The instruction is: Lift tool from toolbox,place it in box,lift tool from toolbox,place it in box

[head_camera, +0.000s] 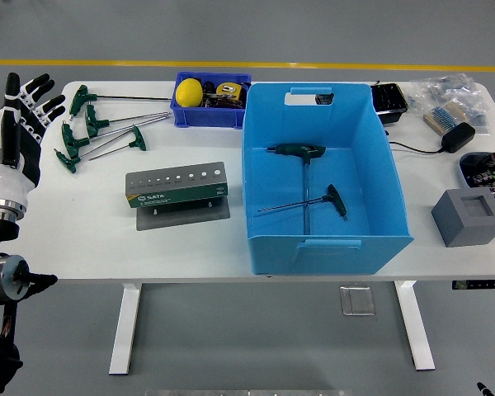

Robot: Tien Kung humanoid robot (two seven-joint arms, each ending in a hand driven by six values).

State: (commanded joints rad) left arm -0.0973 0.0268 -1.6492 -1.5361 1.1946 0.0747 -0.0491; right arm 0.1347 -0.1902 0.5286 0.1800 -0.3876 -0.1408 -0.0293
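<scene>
already two green-handled t-shaped hex keys lie on the floor of the large open light-blue plastic box (pixel 396 198), which stands right of the table's middle: one (pixel 304 157) toward the far wall with its steel shaft running nearward, the other (pixel 330 200) nearer, its shaft pointing left, and the two shafts cross. judged by that, both lifts and both placings the task names look done, or nearly all of the job is behind.

left of the box, close by, stands the grey metal tool holder (pixel 175 186) with a row of holes along its top face and a green label on its front; every hole that shows looks vacant, though they are small. if this is the toolbox meant, nothing is left in it to lift.

farther left, near the table's far left corner, a loose cluster of more green-handled t-keys (pixel 99 125) lies flat on the white table (pixel 82 239), most of their shafts pointing right, one left. the robot's left hand (pixel 18 124), black and white, hovers at the table's left edge just beside that cluster, fingers (pixel 40 85) spread and pointing far, holding nothing. it touches no tool. the right arm is out of sight but for a dark tip of the hand at the bottom right corner.

whether those loose keys count as further work i cannot tell from the task's wording; if they do, the left hand is placed well for it.
</scene>
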